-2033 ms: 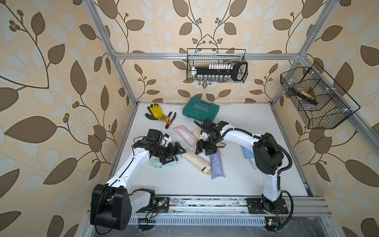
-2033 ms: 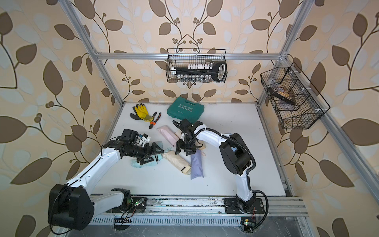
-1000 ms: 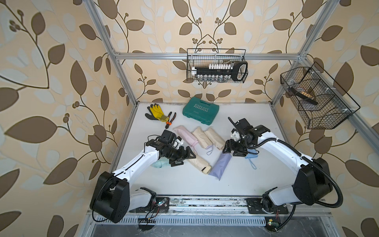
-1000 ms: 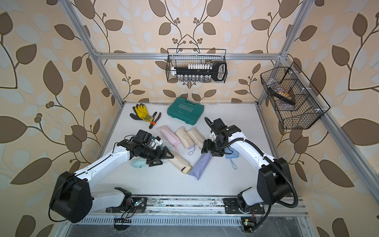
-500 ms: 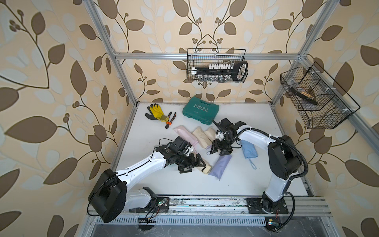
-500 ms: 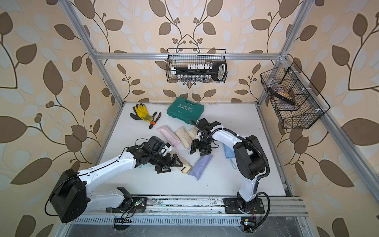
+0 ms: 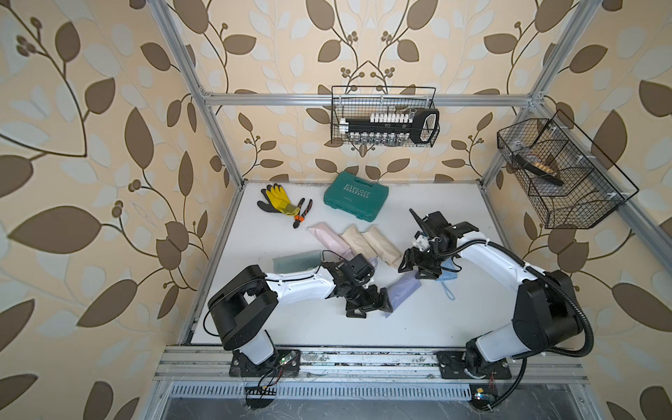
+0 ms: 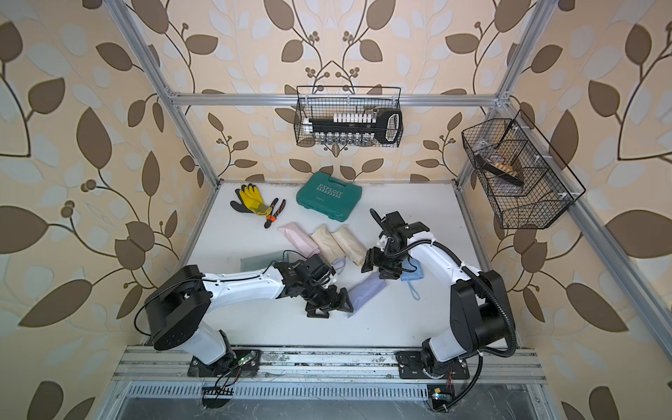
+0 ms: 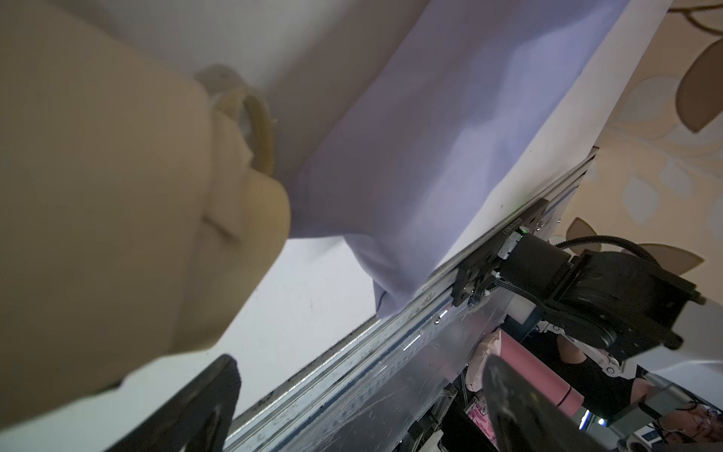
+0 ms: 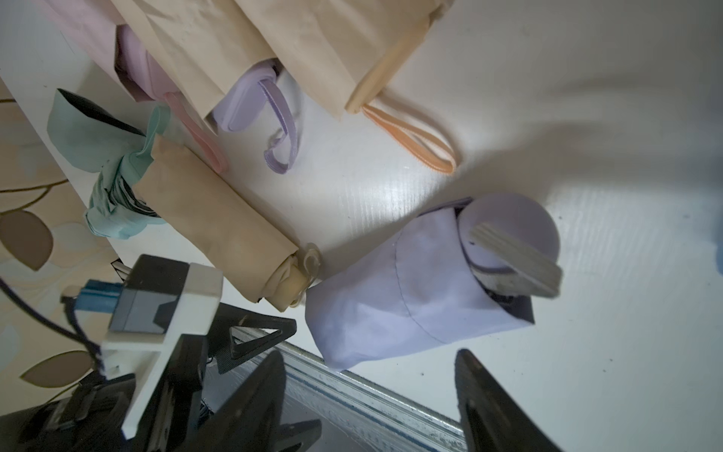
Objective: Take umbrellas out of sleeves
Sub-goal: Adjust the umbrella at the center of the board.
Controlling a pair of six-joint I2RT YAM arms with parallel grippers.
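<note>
Yellow-black gloves (image 7: 276, 198) lie at the far left of the desk (image 7: 454, 327), near its back edge, with pliers (image 7: 302, 214) just beside them. Closer to the front, a mint sleeve (image 7: 296, 260) lies flat, partly under the left arm. Toward the middle, a pink sleeve (image 7: 329, 236) and two cream sleeves (image 7: 354, 242) lie side by side, touching. A green case (image 7: 355, 196) sits behind them.

The left gripper (image 7: 369, 305) is low over the desk at the near end of the lilac sleeve (image 7: 402, 291). Its fingers stand wide apart, and the left wrist view shows nothing between them. A cream umbrella (image 10: 219, 219) lies still in its sleeve, its handle end just beside that same end of the lilac sleeve.

Further right, the right gripper (image 7: 418, 267) hangs over the far end of the lilac sleeve. In the right wrist view its fingers are apart and hold nothing. The lilac handle (image 10: 508, 227) of an umbrella pokes out of the sleeve's mouth, so that umbrella is not yet out. A blue sleeve (image 7: 449, 271) lies just right of the gripper, partly hidden by it.
</note>
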